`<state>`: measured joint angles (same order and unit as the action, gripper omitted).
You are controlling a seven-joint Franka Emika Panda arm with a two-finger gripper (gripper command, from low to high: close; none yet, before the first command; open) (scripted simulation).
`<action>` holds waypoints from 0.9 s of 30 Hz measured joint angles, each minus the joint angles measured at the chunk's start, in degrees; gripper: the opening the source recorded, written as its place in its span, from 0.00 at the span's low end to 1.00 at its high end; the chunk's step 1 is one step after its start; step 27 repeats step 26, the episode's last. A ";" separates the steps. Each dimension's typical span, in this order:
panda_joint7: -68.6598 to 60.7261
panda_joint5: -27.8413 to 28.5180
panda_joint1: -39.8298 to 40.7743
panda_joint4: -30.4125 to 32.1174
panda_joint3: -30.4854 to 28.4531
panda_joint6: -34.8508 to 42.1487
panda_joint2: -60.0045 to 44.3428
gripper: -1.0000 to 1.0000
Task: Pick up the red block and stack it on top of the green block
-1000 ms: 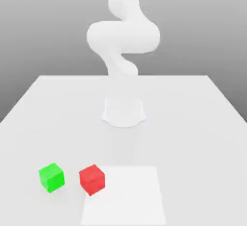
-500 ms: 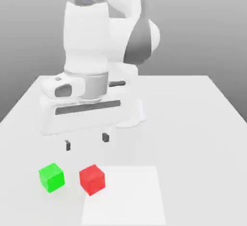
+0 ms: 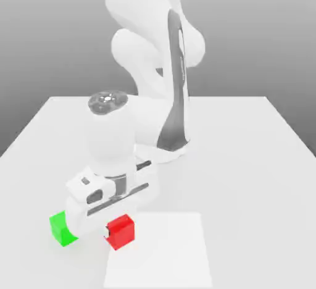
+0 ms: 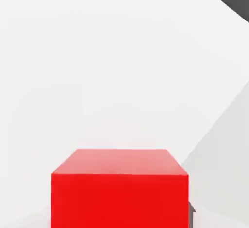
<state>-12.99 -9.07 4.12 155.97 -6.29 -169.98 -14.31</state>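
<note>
The white two-finger gripper point(image 3: 118, 232) is down at the table and clenched on the small matte bright red cube point(image 3: 121, 231), which sits on the white tabletop point(image 3: 247, 158) just beside the matching bright green cube point(image 3: 60, 229) toward the exterior view's left.

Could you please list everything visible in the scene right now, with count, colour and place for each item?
red block: one, bright red, on the table near its front edge, directly under the hand.
green block: one, bright green, on the table to the exterior view's left of the red block, partly hidden by the hand.
table: one, white, with a brighter square patch at the front.
arm: one, white and grey, bent down over the blocks.
gripper: one, white, at the red block.
</note>
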 joint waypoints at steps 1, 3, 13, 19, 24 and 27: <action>0.63 0.82 -0.42 0.21 -0.62 1.08 1.30 0.00; 2.45 3.27 -1.21 0.78 -1.99 4.05 4.89 0.00; 22.28 10.04 6.14 -0.25 -7.20 15.28 15.29 0.00; 31.02 8.04 10.92 -1.96 -8.67 14.65 12.90 0.00; 27.57 2.74 11.77 -2.39 -6.02 7.83 5.38 1.00; 27.57 2.74 11.77 -2.39 -6.02 7.83 5.38 1.00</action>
